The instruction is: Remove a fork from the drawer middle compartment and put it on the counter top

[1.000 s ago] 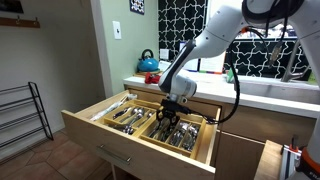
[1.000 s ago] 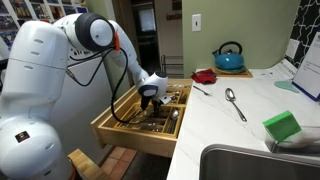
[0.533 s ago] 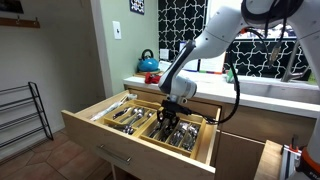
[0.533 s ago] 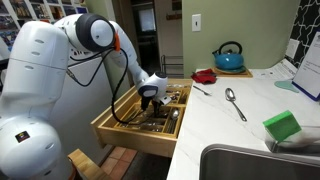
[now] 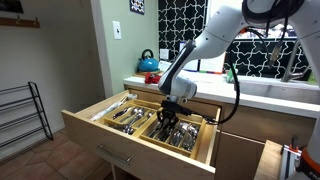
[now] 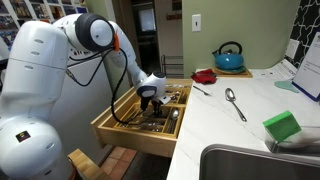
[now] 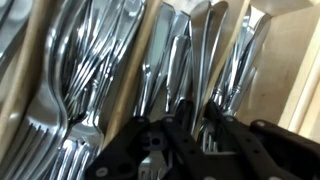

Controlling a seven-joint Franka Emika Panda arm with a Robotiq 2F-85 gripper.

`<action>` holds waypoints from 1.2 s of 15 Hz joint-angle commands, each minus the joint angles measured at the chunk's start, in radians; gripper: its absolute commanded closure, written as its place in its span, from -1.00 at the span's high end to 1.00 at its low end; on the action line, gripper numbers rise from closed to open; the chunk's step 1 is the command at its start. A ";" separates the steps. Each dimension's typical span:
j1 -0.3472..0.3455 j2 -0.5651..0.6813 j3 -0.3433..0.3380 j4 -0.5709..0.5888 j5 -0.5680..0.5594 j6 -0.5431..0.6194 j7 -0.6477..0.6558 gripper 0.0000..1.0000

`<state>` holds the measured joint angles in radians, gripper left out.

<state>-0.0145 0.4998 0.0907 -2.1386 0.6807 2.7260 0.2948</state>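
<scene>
The wide light-wood drawer (image 5: 105, 143) (image 6: 118, 134) stands pulled open, and its divider tray is full of steel cutlery. My gripper (image 5: 171, 122) (image 6: 150, 102) reaches down into the middle compartment (image 5: 158, 131). In the wrist view my gripper (image 7: 196, 112) has its black fingers (image 7: 180, 125) drawn close together, with the tines of a fork (image 7: 207, 140) between them, among other forks. The pale counter top (image 6: 245, 125) (image 5: 262, 94) lies beside and above the drawer.
On the counter are a blue kettle (image 6: 228, 57) (image 5: 147, 63), a red cloth (image 6: 205, 75), a spoon (image 6: 233, 102), a green sponge (image 6: 282, 126) and the steel sink (image 6: 245, 165). Wooden dividers (image 7: 136, 70) separate the cutlery rows. A wire rack (image 5: 20, 115) stands on the floor.
</scene>
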 commanded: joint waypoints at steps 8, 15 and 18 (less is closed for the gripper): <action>0.072 -0.097 -0.033 -0.115 -0.047 0.082 0.073 -0.90; 0.128 -0.167 -0.071 -0.176 -0.157 0.104 0.165 -0.90; 0.129 -0.212 -0.071 -0.203 -0.208 0.089 0.200 -0.90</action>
<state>0.0991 0.3579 0.0373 -2.2806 0.5260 2.8382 0.4469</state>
